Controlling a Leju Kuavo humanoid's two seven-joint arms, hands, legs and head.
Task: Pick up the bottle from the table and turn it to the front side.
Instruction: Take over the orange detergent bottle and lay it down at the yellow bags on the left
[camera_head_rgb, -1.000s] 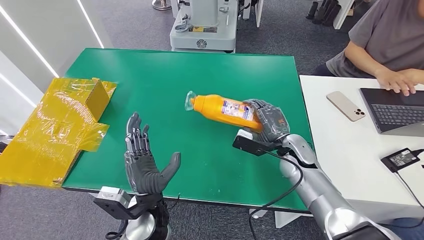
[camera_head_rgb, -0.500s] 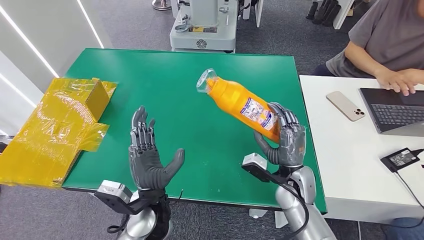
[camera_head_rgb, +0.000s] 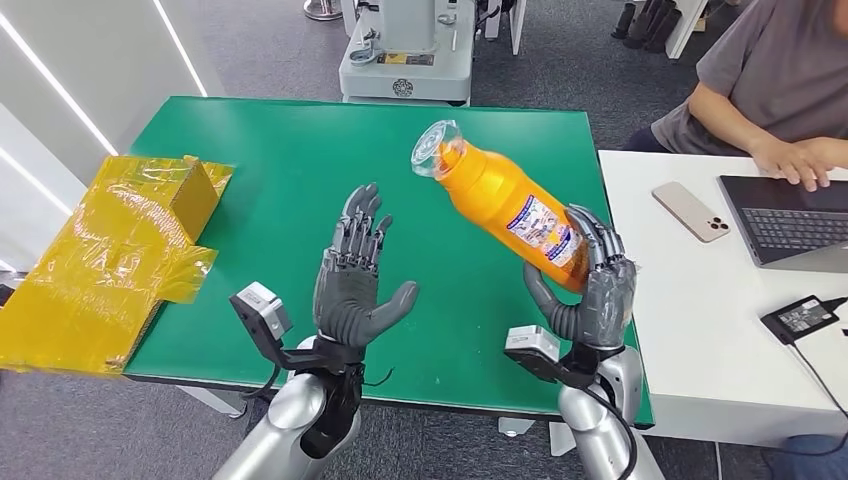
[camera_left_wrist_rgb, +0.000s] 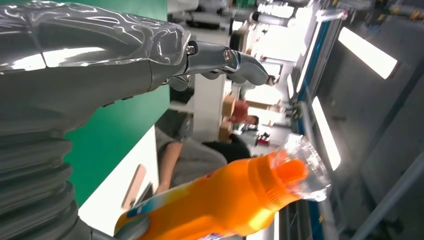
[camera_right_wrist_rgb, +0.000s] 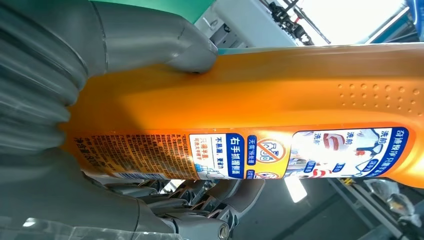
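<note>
Green bench (camera_head_rgb: 300, 150) is lying open between both hands; yellow box (camera_head_rgb: 120, 250) is crowding its nine o'clock edge, a seated person (camera_head_rgb: 770, 90) at two o'clock.

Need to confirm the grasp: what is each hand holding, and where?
Right hand grips the orange bottle around its lower body. Left hand holds nothing.
</note>
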